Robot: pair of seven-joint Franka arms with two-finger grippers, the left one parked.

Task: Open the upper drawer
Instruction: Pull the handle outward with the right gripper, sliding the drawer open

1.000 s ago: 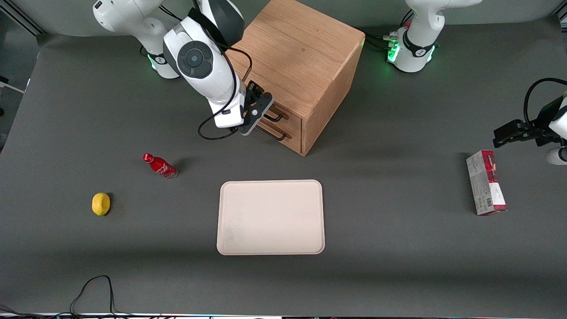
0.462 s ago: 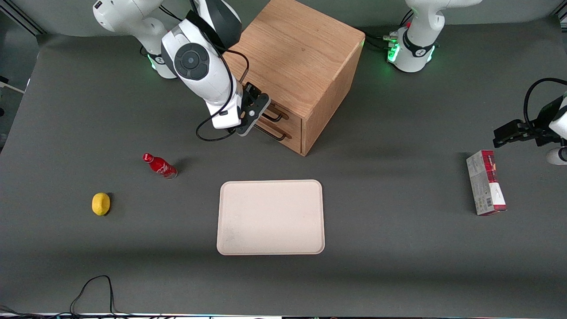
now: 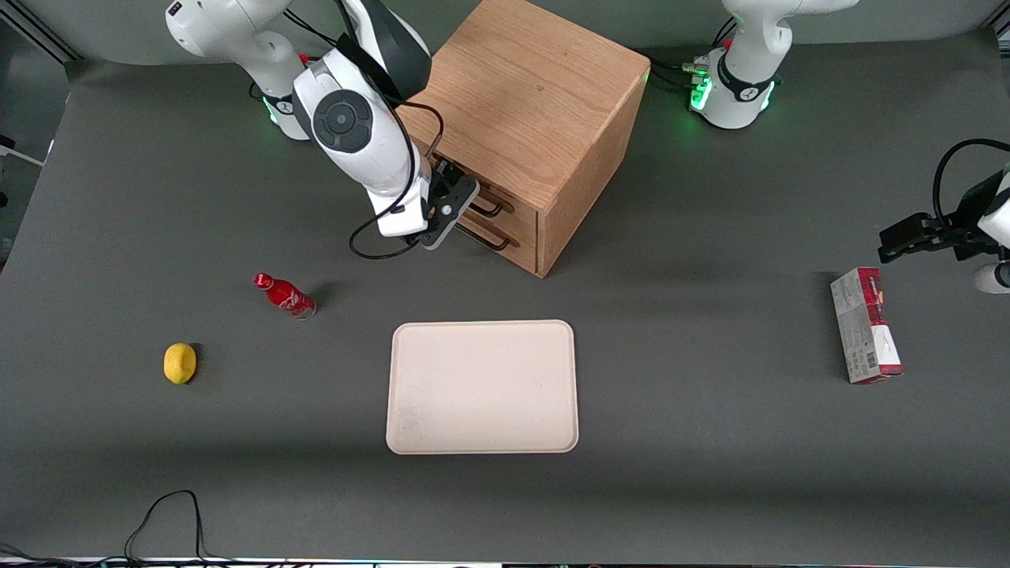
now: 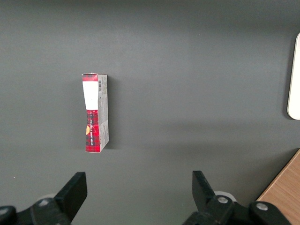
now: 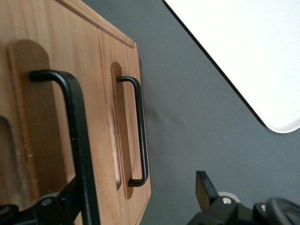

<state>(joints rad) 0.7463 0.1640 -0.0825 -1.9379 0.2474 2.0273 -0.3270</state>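
The oak cabinet (image 3: 529, 95) stands at the back of the table, both drawers shut. The upper drawer (image 5: 33, 117) has a black bar handle (image 5: 77, 136) that looms close in the right wrist view. In the front view a short piece of that handle (image 3: 495, 208) shows. The lower drawer (image 5: 124, 93) carries a matching handle (image 5: 140, 131). My right gripper (image 3: 451, 207) is right in front of the drawer fronts. In the right wrist view the gripper (image 5: 138, 185) is open, and the upper handle runs just inside one fingertip (image 5: 70, 194), untouched by the other.
A cream tray (image 3: 482, 386) lies nearer the front camera than the cabinet. A red bottle (image 3: 284, 294) and a yellow lemon (image 3: 180, 363) lie toward the working arm's end. A red and white box (image 3: 865, 335) lies toward the parked arm's end.
My right gripper has shifted a little along the drawer fronts and closer to the upper handle, staying open. Neither drawer has moved.
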